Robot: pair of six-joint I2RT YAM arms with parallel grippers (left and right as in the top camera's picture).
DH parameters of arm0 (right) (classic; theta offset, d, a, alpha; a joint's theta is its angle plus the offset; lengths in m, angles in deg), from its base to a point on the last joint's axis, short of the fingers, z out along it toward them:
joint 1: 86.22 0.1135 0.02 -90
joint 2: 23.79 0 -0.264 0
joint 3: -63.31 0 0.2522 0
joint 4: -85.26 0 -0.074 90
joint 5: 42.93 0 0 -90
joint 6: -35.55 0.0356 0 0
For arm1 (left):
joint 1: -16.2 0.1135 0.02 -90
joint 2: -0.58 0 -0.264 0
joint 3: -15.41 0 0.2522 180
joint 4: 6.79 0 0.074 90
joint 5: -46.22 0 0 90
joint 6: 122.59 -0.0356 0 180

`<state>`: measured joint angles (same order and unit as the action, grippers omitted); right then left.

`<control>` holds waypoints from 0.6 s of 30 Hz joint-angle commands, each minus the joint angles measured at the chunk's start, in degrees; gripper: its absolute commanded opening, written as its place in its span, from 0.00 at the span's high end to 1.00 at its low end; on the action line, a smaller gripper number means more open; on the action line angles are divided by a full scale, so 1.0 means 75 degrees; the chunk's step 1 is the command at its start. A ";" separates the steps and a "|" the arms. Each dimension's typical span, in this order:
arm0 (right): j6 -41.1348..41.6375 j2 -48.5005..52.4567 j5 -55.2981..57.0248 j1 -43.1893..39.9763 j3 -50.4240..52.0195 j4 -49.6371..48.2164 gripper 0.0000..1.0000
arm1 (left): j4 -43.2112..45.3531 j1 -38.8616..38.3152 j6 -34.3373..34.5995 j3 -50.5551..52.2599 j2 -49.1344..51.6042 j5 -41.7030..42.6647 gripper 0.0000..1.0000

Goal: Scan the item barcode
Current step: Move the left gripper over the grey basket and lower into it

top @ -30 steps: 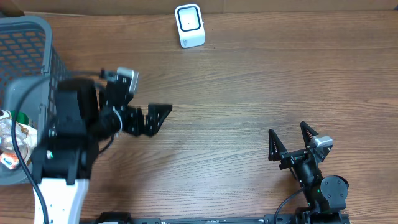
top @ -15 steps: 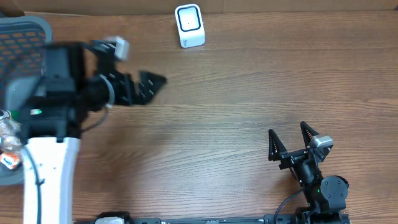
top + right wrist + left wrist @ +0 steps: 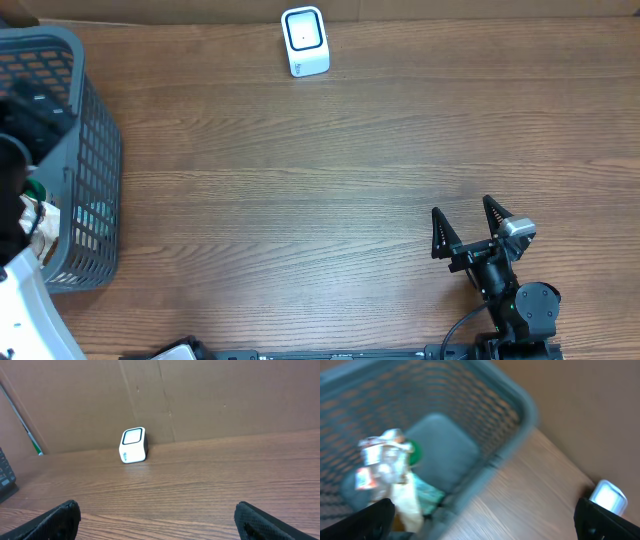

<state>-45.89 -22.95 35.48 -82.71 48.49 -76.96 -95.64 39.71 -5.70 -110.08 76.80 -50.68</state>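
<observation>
The white barcode scanner [image 3: 305, 42] stands at the table's far edge and also shows in the right wrist view [image 3: 133, 445]. The items lie in a grey mesh basket [image 3: 95, 170] at the far left: a crinkly silver-white packet [image 3: 385, 455], something green [image 3: 415, 452] and a teal packet [image 3: 427, 492]. My left arm [image 3: 30, 120] hangs blurred over the basket. My left gripper [image 3: 487, 522] is open and empty, above the basket's near rim. My right gripper [image 3: 463, 210] rests open at the front right, with nothing between its fingers [image 3: 62, 520].
A brown cardboard wall [image 3: 200, 395] runs behind the scanner. The basket's rim [image 3: 515, 450] stands well above the wooden tabletop [image 3: 330, 180]. The right arm's base [image 3: 525, 305] sits at the front edge.
My left arm has swung from the table's middle-left, up and to the left, to above the basket, jaws still open. The right arm has not moved.
</observation>
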 commanded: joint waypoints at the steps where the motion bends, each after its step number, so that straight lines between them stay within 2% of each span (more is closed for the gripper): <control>1: -0.0026 -0.0087 0.0076 0.0029 0.0079 -0.0047 0.00 | -0.0012 0.0565 0.0533 -0.0073 0.0338 -0.0685 0.00; 10: -0.0026 -0.0087 0.0076 0.0029 0.0079 -0.0044 0.00 | -0.0227 0.1046 0.0533 -0.0070 0.1320 -0.1545 0.03; 18: -0.0026 -0.0087 0.0076 0.0029 0.0079 -0.0044 0.00 | -0.0895 0.1518 0.0525 -0.0067 0.2463 -0.1635 0.07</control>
<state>-45.89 -22.95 35.50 -82.71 48.51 -76.99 -100.98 49.76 -2.51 -110.05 92.50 -60.86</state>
